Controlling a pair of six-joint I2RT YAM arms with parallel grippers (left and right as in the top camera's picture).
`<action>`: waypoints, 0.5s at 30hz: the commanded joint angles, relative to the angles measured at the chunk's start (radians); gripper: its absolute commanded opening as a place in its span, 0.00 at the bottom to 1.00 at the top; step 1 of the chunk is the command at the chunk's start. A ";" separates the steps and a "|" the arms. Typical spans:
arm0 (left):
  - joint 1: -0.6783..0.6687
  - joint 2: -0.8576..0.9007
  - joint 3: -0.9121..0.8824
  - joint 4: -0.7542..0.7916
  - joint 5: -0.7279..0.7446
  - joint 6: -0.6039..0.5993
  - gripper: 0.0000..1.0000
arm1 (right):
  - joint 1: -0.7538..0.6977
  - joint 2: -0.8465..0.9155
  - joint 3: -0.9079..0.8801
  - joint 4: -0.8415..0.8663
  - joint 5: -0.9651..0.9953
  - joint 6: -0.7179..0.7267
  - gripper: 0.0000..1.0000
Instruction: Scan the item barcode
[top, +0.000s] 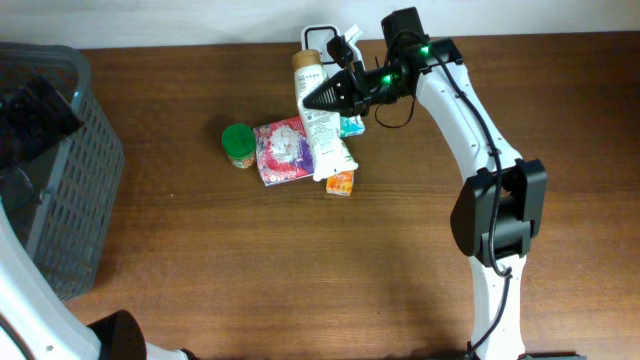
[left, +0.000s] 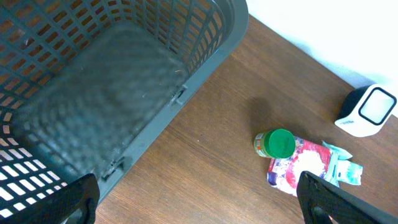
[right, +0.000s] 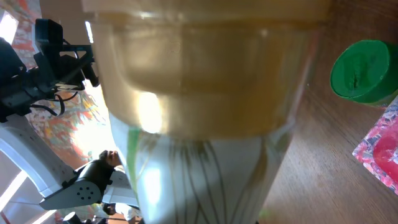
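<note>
Overhead: the right tool (top: 322, 97) is pinched on a white tube (top: 322, 140) with a tan cap. The tube is held up above a pile of goods, its cap end just beside the scanner (top: 318, 37). A green-lidded jar (top: 238, 144), a pink packet (top: 282, 150) and an orange box (top: 340, 183) sit around it on the counter (top: 300, 260).

Left wrist: the left tool (left: 199, 196) is spread wide above the counter, near the grey basket (left: 205, 56).

Right wrist: the tube fills the view, with the jar to its right.
</note>
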 joint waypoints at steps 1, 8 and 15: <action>0.004 -0.007 -0.001 0.000 0.003 -0.010 0.99 | 0.006 -0.014 0.028 0.004 -0.061 0.000 0.04; 0.004 -0.007 -0.001 0.000 0.003 -0.010 0.99 | 0.006 -0.014 0.028 0.004 -0.042 0.000 0.04; 0.004 -0.007 -0.001 0.000 0.003 -0.010 0.99 | 0.006 -0.014 0.028 0.004 -0.042 0.000 0.04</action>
